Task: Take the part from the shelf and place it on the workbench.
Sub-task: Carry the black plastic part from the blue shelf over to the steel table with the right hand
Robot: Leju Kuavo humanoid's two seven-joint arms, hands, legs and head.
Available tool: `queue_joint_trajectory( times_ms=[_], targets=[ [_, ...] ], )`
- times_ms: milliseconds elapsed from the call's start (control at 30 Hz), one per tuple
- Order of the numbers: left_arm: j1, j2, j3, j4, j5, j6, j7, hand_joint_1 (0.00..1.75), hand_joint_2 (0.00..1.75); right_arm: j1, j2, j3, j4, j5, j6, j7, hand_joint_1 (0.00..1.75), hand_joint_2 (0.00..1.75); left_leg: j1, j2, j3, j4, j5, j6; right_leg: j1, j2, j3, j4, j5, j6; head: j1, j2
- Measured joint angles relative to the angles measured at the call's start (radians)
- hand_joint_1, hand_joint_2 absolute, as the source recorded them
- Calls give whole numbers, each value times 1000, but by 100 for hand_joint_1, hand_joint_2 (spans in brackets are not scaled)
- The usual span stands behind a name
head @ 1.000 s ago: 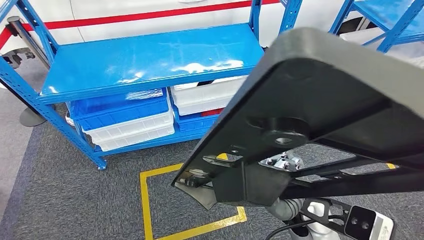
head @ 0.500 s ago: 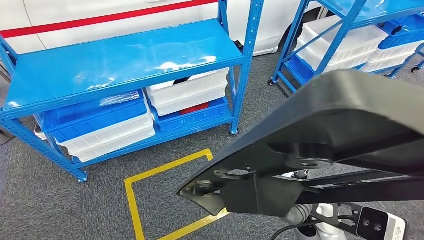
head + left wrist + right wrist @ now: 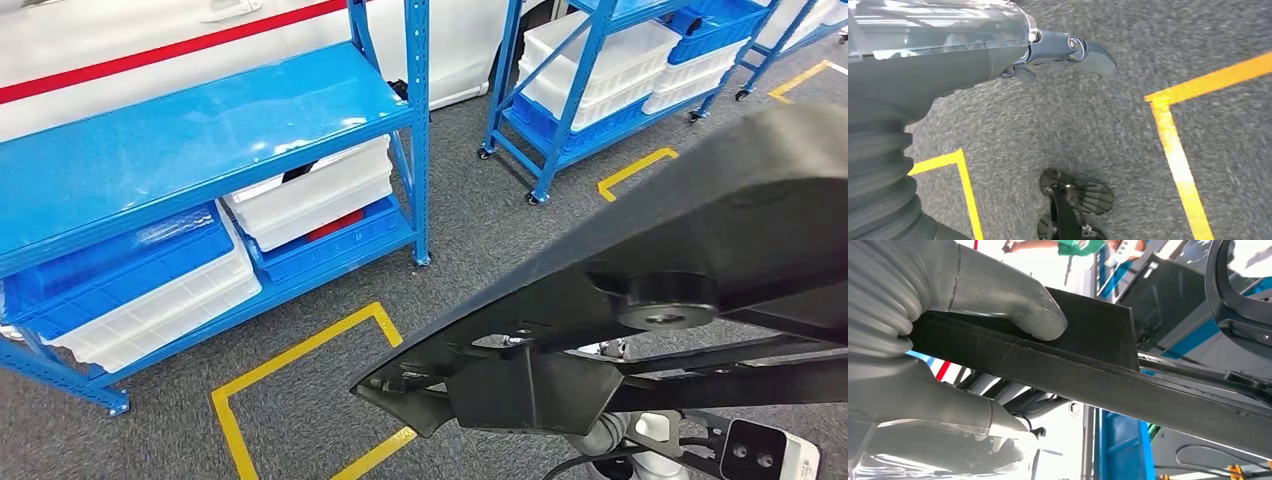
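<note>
A large black part (image 3: 700,260), a flat moulded panel with ribs and a round boss on its underside, spreads across the right of the head view, held up in front of me. In the right wrist view my right hand (image 3: 913,385) grips the part (image 3: 1128,390) by its edge, with the thick grey thumb (image 3: 1013,305) pressed on one face. Below the part, the head view shows my right wrist and its camera (image 3: 765,455). My left hand (image 3: 1063,50) hangs over grey carpet, holding nothing, its dark fingers loosely extended.
A blue shelf (image 3: 200,140) stands at the left, with white bins (image 3: 310,195) and blue bins (image 3: 120,260) on its lower level. A second blue rack (image 3: 590,80) with bins stands behind on the right. Yellow tape (image 3: 300,350) marks a square on the carpet.
The camera has swung to the right: the blue shelf has slid left in the picture and the second rack has come further into view. The black part stays in my right hand.
</note>
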Motion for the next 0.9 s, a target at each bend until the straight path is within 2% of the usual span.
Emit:
queue_joint_trajectory(
  times_ms=[67, 100, 133, 167, 200, 267, 300, 333, 367, 400, 433, 467, 500, 533, 567, 633, 667, 700, 767, 800, 833, 867, 900],
  targets=[
    [-1, 4, 3, 0, -4, 2, -1, 0, 175, 6, 5, 0, -2, 9, -7, 0, 169, 175, -1, -16, 17, -40, 3, 7, -1, 19, -8, 3, 3, 12, 0, 0],
    [-2, 5, 3, 0, -6, 4, -1, 0, 175, 11, 7, 0, -5, 15, -11, 0, 169, 175, -1, -8, 17, -43, 6, 12, -3, 29, -13, 3, 6, 19, 0, 0],
    [-5, 7, 3, 0, -7, 6, -1, 0, 175, 16, 9, 0, -8, 20, -16, 0, 169, 175, 0, 2, 17, -46, 9, 18, -4, 29, -15, 5, 5, 25, 0, 0],
    [-7, 9, 4, -1, -8, 8, -1, 0, 175, 20, 10, -1, -12, 24, -21, 0, 169, 175, 2, 12, 18, -50, 13, 24, -3, 13, -21, 15, -3, 30, 0, 0],
    [-9, 11, 4, -1, -8, 9, -2, 0, 175, 21, 12, -1, -16, 27, -25, 0, 169, 175, 4, 23, 18, -53, 16, 31, -2, -12, -35, 43, -22, 35, 0, 0],
    [-8, 16, 4, -2, -8, 6, -5, 0, 175, 24, 16, -1, -19, 28, -33, 0, 169, 175, 3, 47, 16, -56, 17, 39, -5, -66, -91, 160, -87, 45, 0, 0],
    [-6, 19, 4, -2, -8, 5, -7, 0, 175, 27, 17, -1, -19, 28, -36, 0, 169, 175, 2, 61, 15, -56, 17, 41, -8, -77, -125, 228, -117, 50, 0, 0],
    [-5, 21, 4, -2, -9, 3, -10, 0, 175, 30, 19, -1, -19, 28, -38, 0, 169, 175, 2, 73, 14, -56, 16, 40, -10, -81, -148, 276, -131, 54, 0, 0],
    [-6, 24, 4, -2, -9, 2, -13, 0, 175, 33, 21, -1, -19, 29, -40, 0, 169, 175, 1, 86, 14, -56, 16, 40, -12, -84, -154, 288, -126, 56, 0, 0],
    [-7, 25, 4, -2, -9, -1, -16, 0, 175, 35, 22, -1, -19, 32, -41, 0, 169, 175, 1, 98, 15, -56, 15, 38, -14, -89, -138, 260, -104, 57, 0, 0],
    [-8, 26, 4, -2, -9, -5, -19, 0, 175, 37, 24, -1, -19, 37, -44, 0, 169, 175, 1, 109, 17, -56, 13, 36, -13, -101, -101, 195, -72, 55, 0, 0],
    [-10, 27, 4, -2, -8, -9, -21, 0, 175, 37, 26, -1, -20, 44, -49, 0, 169, 175, 0, 119, 20, -55, 11, 32, -11, -122, -60, 119, -45, 50, 0, 0],
    [-11, 27, 4, -2, -8, -14, -22, 0, 175, 38, 29, -1, -22, 51, -55, 0, 169, 175, -2, 128, 22, -54, 9, 27, -7, -139, -26, 56, -26, 43, 0, 0],
    [-13, 27, 4, -2, -8, -19, -22, 0, 175, 39, 32, -1, -25, 58, -64, 0, 169, 175, -4, 136, 24, -53, 7, 21, -4, -150, -5, 16, -16, 35, 0, 0],
    [-15, 27, 4, -2, -9, -24, -21, 0, 175, 42, 34, -1, -29, 63, -73, 0, 169, 175, -6, 144, 26, -52, 5, 15, 0, -152, 0, 2, -16, 27, 0, 0],
    [-21, 28, 4, -2, -13, -34, -19, 0, 175, 51, 37, -1, -39, 73, -92, 0, 169, 175, -5, 156, 29, -53, 2, 2, 0, -130, -2, 1, -12, 15, 0, 0],
    [-23, 28, 4, -2, -16, -39, -18, 0, 175, 56, 37, -1, -45, 77, -99, 0, 169, 175, -3, 145, 28, -45, -7, -4, -2, -120, -2, -3, -9, 9, 0, 0],
    [-25, 27, 4, -2, -19, -43, -16, 0, 175, 60, 38, 0, -51, 80, -105, 0, 169, 175, 0, 125, 20, -22, -25, -9, -4, -111, -1, -6, -6, 2, 0, 0],
    [-23, 27, 4, -2, -25, -47, -8, 0, 175, 65, 39, 1, -60, 82, -112, 0, 169, 175, 4, 73, -27, 90, -90, -16, -6, -90, -1, -10, -1, -8, 0, 0],
    [-21, 27, 4, -2, -26, -49, -2, 0, 175, 68, 40, 2, -63, 80, -112, 0, 169, 175, 4, 59, -60, 161, -122, -17, -5, -79, -2, -9, 0, -11, 0, 0],
    [-18, 27, 4, -2, -26, -50, 3, 0, 175, 70, 40, 2, -64, 78, -110, 0, 169, 175, 4, 53, -88, 219, -141, -18, -4, -65, -3, -9, 0, -12, 0, 0],
    [-16, 25, 4, -2, -25, -51, 6, 0, 175, 73, 40, 3, -66, 75, -107, 0, 169, 175, 4, 51, -100, 241, -139, -18, -3, -52, -3, -8, 0, -12, 0, 0],
    [-15, 24, 4, -2, -25, -51, 7, 0, 175, 74, 41, 3, -67, 71, -103, 0, 169, 175, 4, 50, -94, 223, -116, -17, -2, -38, -2, -7, 0, -12, 0, 0]
  ],
)
